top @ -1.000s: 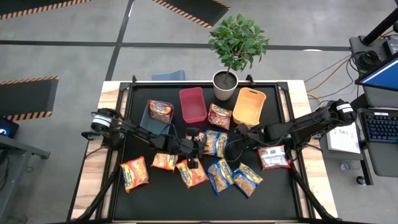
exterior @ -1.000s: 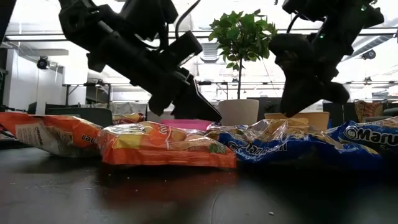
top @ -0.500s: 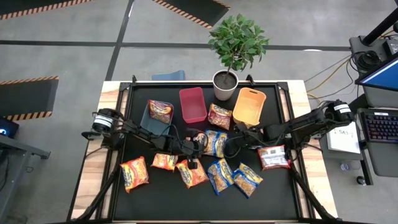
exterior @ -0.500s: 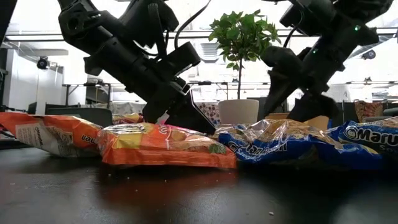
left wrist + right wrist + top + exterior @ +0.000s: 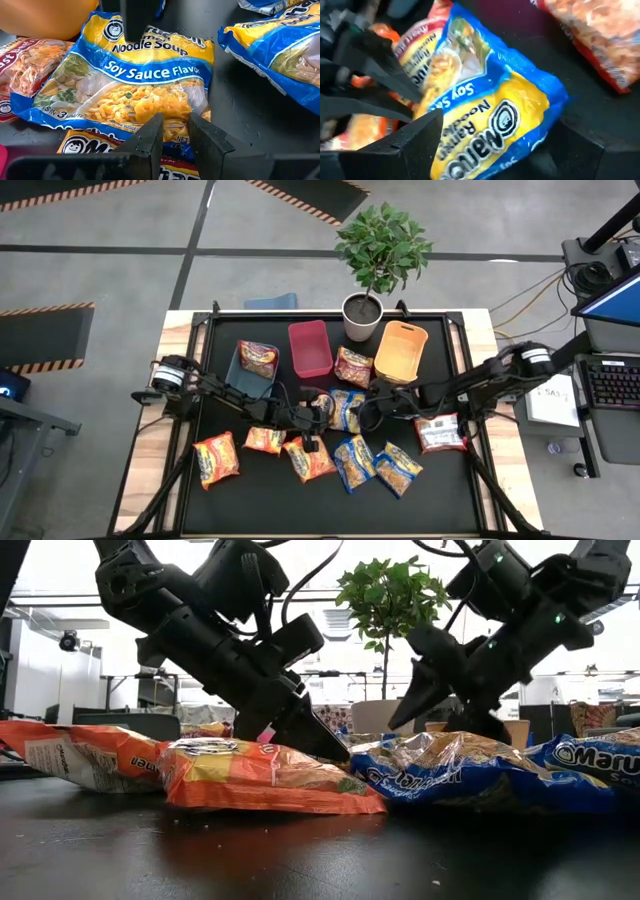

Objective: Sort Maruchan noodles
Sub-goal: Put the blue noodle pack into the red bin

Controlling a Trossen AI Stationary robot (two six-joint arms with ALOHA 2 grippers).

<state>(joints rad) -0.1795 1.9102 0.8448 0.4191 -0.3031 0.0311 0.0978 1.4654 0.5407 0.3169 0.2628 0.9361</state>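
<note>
Mid-table, left fingers (image 5: 172,131) pinch the lengthwise blue packet (image 5: 135,85); right fingers (image 5: 490,150) spread.

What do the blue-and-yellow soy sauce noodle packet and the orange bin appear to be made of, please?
The blue-and-yellow soy sauce noodle packet looks like thin glossy plastic film: it crinkles and catches glare. The orange bin seems to be rigid moulded plastic with a smooth matte finish, judging by its even colour and rounded rim.
</note>
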